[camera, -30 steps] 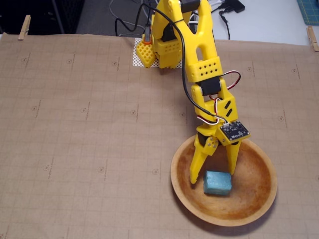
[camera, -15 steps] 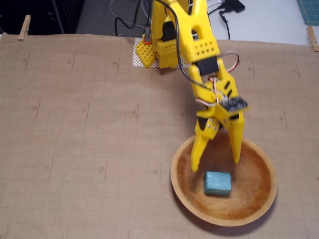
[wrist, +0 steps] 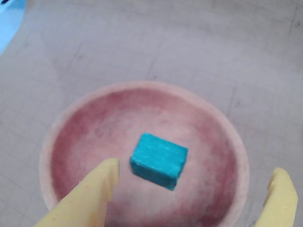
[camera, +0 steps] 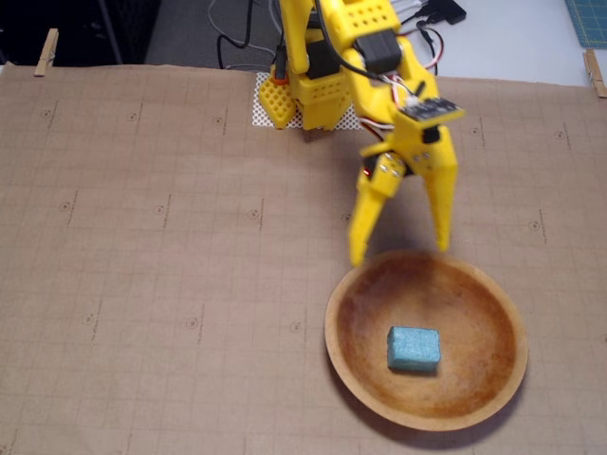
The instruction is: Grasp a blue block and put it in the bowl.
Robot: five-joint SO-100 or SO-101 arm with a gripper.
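The blue block (camera: 413, 349) lies inside the wooden bowl (camera: 493, 379), near its middle. In the wrist view the block (wrist: 159, 160) rests on the bowl's reddish inside (wrist: 94, 127). My yellow gripper (camera: 399, 251) is open and empty. It hangs just above the bowl's far rim, apart from the block. In the wrist view the gripper (wrist: 196, 177) shows as two yellow fingertips (wrist: 102, 184) spread wide on either side of the block, not touching it.
The table is covered with brown gridded paper (camera: 142, 265). The arm's yellow base (camera: 313, 85) stands at the back with cables behind it. Wooden clips (camera: 45, 52) hold the paper at the back corners.
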